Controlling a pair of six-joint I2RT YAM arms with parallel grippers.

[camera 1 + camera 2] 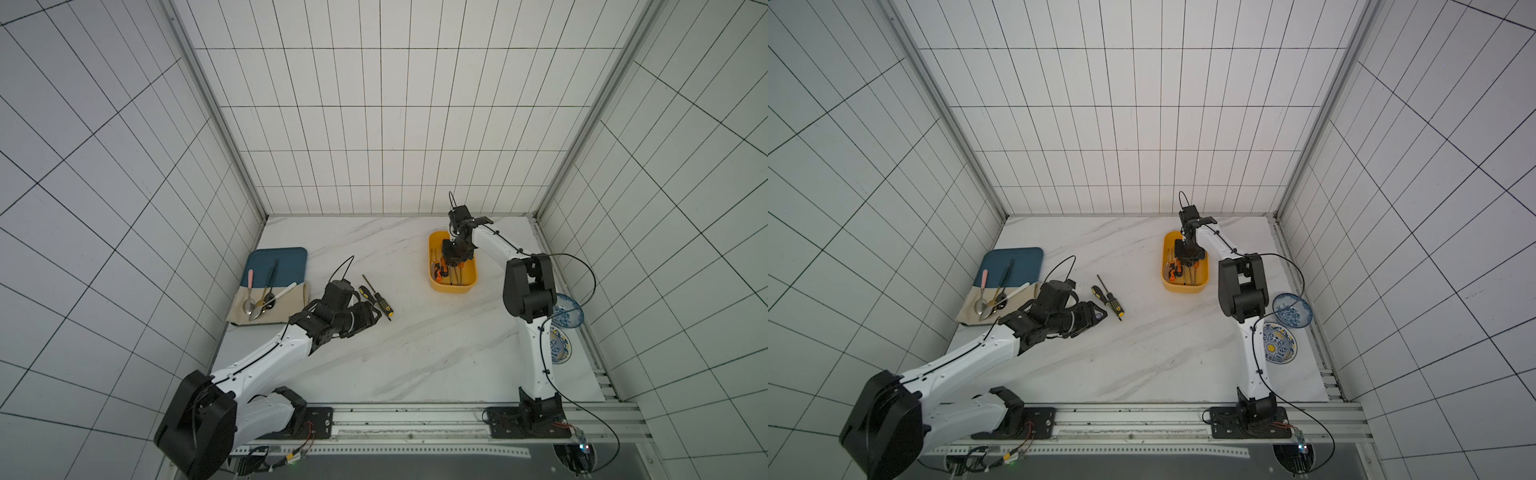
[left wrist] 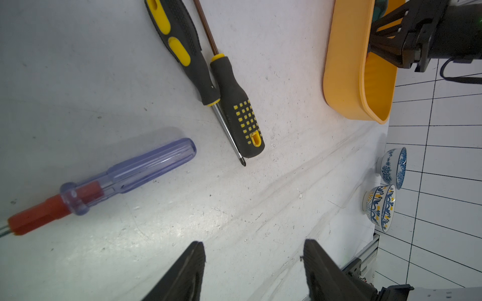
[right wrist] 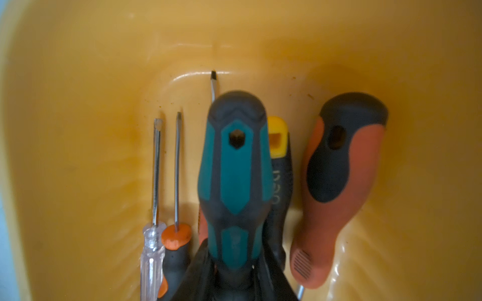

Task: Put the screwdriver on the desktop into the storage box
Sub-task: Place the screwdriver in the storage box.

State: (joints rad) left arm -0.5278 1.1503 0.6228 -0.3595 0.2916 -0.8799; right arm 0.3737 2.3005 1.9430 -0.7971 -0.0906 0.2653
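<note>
Jaws on your right gripper (image 3: 232, 263) pinch the teal screwdriver (image 3: 236, 169) inside the storage box (image 3: 78, 104), likely for release; left gripper (image 2: 253, 245) stands spread.

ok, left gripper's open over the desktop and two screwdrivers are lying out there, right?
Three, not two. The left wrist view shows the black screwdriver with yellow ovals, the black screwdriver with yellow squares and the clear blue-handled screwdriver all lying on the desktop. The left gripper is open over it, as you said.
</note>
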